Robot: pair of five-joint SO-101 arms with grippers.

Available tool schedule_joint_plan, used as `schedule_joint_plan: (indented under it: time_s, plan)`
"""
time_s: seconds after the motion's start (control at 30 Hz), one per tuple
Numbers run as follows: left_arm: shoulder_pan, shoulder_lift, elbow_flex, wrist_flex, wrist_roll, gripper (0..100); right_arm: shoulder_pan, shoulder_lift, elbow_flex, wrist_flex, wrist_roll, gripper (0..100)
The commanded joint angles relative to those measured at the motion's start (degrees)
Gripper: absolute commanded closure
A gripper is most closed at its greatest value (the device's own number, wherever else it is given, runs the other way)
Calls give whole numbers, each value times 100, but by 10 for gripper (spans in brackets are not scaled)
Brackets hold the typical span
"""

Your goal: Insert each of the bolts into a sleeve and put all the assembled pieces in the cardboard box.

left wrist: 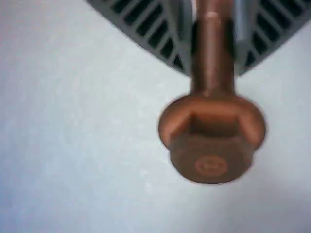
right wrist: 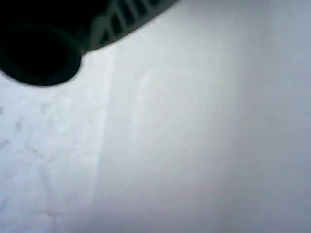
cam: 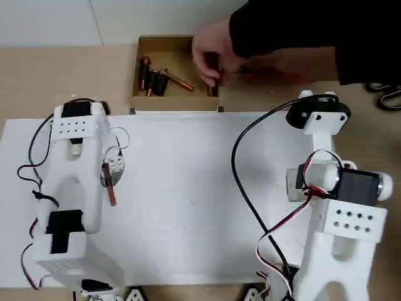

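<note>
- Left gripper [left wrist: 212, 43] pinches bolt [left wrist: 212, 141] by the shank — jaws barely apart.
- Bolt's long axis runs near-to-far over white mat [cam: 188, 200] — hex head faces wrist camera.

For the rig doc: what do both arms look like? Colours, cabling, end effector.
Left arm and right arm: white printed shells, black servo blocks, perforated plates, thin red, black and white wires. A thick black cable loops beside the right one. Left end effector: dark grey ribbed fingers.

A hand [cam: 216, 55] hides part of the cardboard box [cam: 178, 101].
</note>
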State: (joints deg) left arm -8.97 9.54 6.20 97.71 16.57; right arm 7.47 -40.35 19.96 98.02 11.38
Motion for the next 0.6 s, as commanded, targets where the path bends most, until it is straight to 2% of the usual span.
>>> schedule_joint_plan:
  time_s: [0.0, 0.27, 0.37, 0.57]
  plan:
    - [18, 114, -224, 62, -1468, 993, 22, -66, -18, -92, 44, 996]
    - [44, 1319, -435, 53, -3903, 993, 13, -66, 105, -92, 35, 996]
    - [18, 1398, -787, 26, -3552, 993, 13, -110, 229, -92, 35, 996]
    - [62, 1398, -1508, 62, -3490, 994, 13, -119, 237, -92, 35, 996]
